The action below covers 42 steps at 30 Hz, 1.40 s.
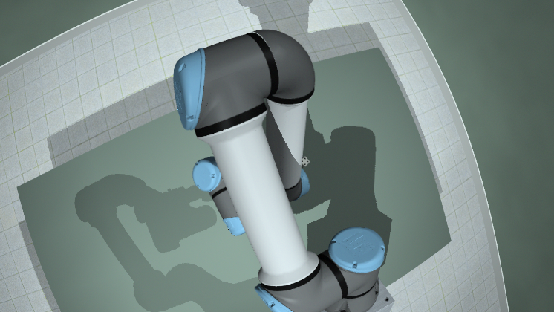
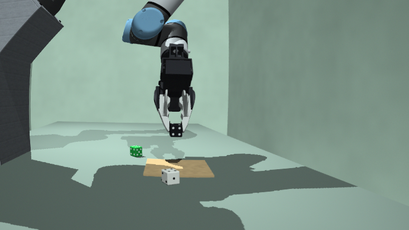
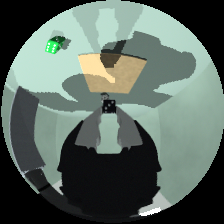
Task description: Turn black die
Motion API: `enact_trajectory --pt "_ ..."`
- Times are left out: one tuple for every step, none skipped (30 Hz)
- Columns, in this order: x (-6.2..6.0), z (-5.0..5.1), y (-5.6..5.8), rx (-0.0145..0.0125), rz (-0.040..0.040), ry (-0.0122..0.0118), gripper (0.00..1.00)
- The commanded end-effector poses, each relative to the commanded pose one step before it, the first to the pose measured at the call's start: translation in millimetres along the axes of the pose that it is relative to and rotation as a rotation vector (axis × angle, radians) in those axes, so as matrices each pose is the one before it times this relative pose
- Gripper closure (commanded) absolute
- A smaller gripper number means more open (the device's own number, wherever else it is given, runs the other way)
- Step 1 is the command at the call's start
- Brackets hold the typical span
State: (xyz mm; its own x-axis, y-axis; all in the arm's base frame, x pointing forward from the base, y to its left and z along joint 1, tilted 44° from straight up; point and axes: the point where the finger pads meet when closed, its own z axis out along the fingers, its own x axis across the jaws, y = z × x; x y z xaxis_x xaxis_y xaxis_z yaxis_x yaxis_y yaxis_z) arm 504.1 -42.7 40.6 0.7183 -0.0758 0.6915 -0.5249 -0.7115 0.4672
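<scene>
We hold the black die pinched between our fingers, high above the tan mat. We judge reorientation is in hand; next we must lower it flat onto the mat, 3 up, clear of the white die.

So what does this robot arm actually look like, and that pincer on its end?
The arm has white tubes, grey elbows, black rings and round blue caps at the joints. The pincer has a boxy black body with two pale, tapering fingers. No loose cables show.

3 dice, 1 mat
</scene>
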Motion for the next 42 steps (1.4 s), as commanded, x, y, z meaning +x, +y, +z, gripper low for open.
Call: enact_trajectory --pt "-0.93 1.46 0.67 0.04578 0.00055 -0.00473 0.94" --pt "-0.13 0.18 0.13 0.01524 0.00004 -0.00077 0.94" --pt "-0.03 0.05 0.12 0.01545 -0.00005 -0.00025 0.94" --pt "0.06 -0.08 0.11 0.01541 -0.00014 0.00028 0.94" --pt "0.15 -0.20 0.09 0.01511 -0.00023 0.00078 0.94" --pt "0.23 -0.31 0.07 0.01458 -0.00033 0.00124 0.94" --pt "0.30 -0.40 0.06 0.01383 -0.00041 0.00162 0.94" --pt "0.35 -0.47 0.04 0.01288 -0.00048 0.00189 0.94" --pt "0.38 -0.51 0.02 0.01175 -0.00052 0.00206 0.94" --pt "0.39 -0.52 0.01 0.01049 -0.00054 0.00210 0.94" --pt "0.37 -0.50 0.00 0.00912 -0.00053 0.00204 0.94" --pt "0.34 -0.46 -0.01 0.00768 -0.00049 0.00187 0.94" --pt "0.30 -0.40 -0.01 0.00623 -0.00043 0.00162 0.94" --pt "0.24 -0.32 -0.01 0.00481 -0.00035 0.00131 0.94" --pt "0.18 -0.24 -0.01 0.00346 -0.00026 0.00098 0.94" --pt "0.12 -0.16 -0.01 0.00225 -0.00018 0.00065 0.94" --pt "0.00 0.00 0.00 0.00000 0.00000 0.00000 0.94" --pt "0.00 0.00 0.00 0.00000 0.00000 0.00000 0.94" --pt "0.07 -0.09 0.00 0.00123 -0.00010 0.00036 0.94" --pt "0.03 -0.04 0.00 0.00048 -0.00004 0.00014 0.94" --pt "0.00 -0.01 0.00 0.00007 -0.00001 0.00002 0.94" --pt "0.00 0.00 0.00 0.00005 0.00000 -0.00001 0.94" --pt "-0.01 0.02 0.00 0.00031 -0.00001 -0.00008 0.94" --pt "-0.03 0.06 0.01 0.00080 -0.00003 -0.00021 0.94" --pt "-0.06 0.11 0.02 0.00147 -0.00005 -0.00038 0.94" --pt "-0.10 0.17 0.04 0.00229 -0.00007 -0.00059 0.94" --pt "-0.13 0.23 0.05 0.00321 -0.00010 -0.00081 0.94" --pt "-0.17 0.29 0.06 0.00422 -0.00012 -0.00103 0.94" --pt "-0.20 0.35 0.08 0.00526 -0.00014 -0.00123 0.94" --pt "-0.23 0.40 0.09 0.00632 -0.00016 -0.00141 0.94" --pt "-0.26 0.43 0.11 0.00738 -0.00017 -0.00154 0.94" --pt "-0.27 0.45 0.12 0.00839 -0.00018 -0.00162 0.94" --pt "-0.27 0.46 0.13 0.00935 -0.00018 -0.00164 0.94" --pt "0.00 0.00 0.00 0.00000 0.00000 0.00000 0.94" --pt "0.00 0.00 0.00 0.00000 0.00000 0.00000 0.94" --pt "-0.27 0.44 0.14 0.01023 -0.00017 -0.00160 0.94" --pt "-0.25 0.41 0.14 0.01101 -0.00015 -0.00148 0.94" --pt "-0.22 0.35 0.14 0.01168 -0.00014 -0.00131 0.94" --pt "-0.19 0.29 0.14 0.01222 -0.00012 -0.00108 0.94" --pt "-0.14 0.21 0.13 0.01262 -0.00010 -0.00080 0.94" --pt "-0.09 0.12 0.12 0.01289 -0.00008 -0.00049 0.94" --pt "-0.04 0.03 0.11 0.01300 -0.00007 -0.00015 0.94"
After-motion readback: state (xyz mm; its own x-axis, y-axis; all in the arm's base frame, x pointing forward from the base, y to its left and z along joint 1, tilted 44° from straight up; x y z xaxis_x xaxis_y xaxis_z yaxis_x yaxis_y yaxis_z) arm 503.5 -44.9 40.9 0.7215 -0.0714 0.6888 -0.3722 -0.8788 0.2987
